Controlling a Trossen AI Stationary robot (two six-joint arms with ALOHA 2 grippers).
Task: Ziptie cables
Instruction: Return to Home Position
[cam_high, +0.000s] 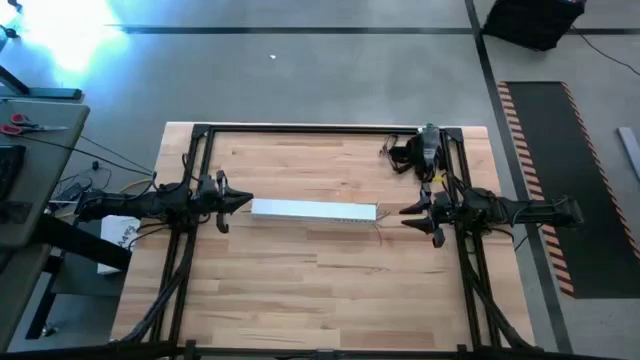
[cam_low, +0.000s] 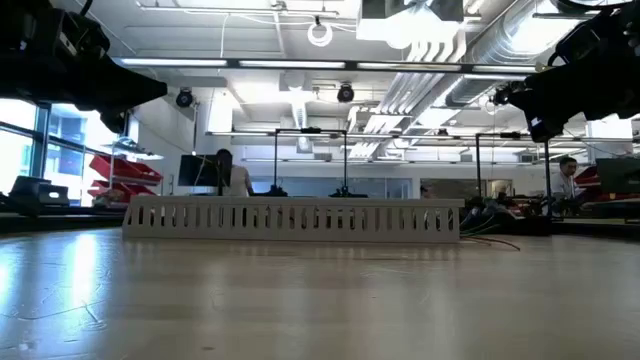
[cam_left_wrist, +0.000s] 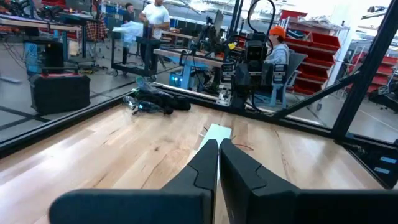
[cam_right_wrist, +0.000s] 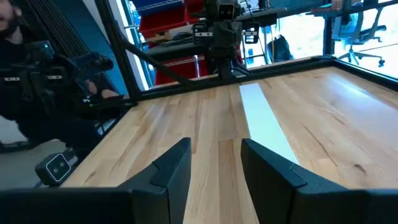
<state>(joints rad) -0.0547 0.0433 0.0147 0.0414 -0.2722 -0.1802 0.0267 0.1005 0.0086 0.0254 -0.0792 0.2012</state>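
A long white slotted channel (cam_high: 313, 210) lies flat on the middle of the wooden table, also seen in the low view as the channel (cam_low: 290, 218). Thin cables (cam_low: 492, 238) trail on the table off its right end, showing faintly as the cables (cam_high: 381, 217) from above. My left gripper (cam_high: 246, 203) hovers shut just off the channel's left end, pointing at it. My right gripper (cam_high: 404, 212) hovers open off the right end, over the cables, with nothing between its fingers (cam_right_wrist: 177, 165). Both are raised above the table in the low view.
A black device with cords (cam_high: 418, 152) lies at the table's far right, also seen as the black device (cam_left_wrist: 152, 102). A black frame (cam_high: 320, 128) runs around the table. People sit and stand at benches beyond the table. Bare wood lies in front of the channel.
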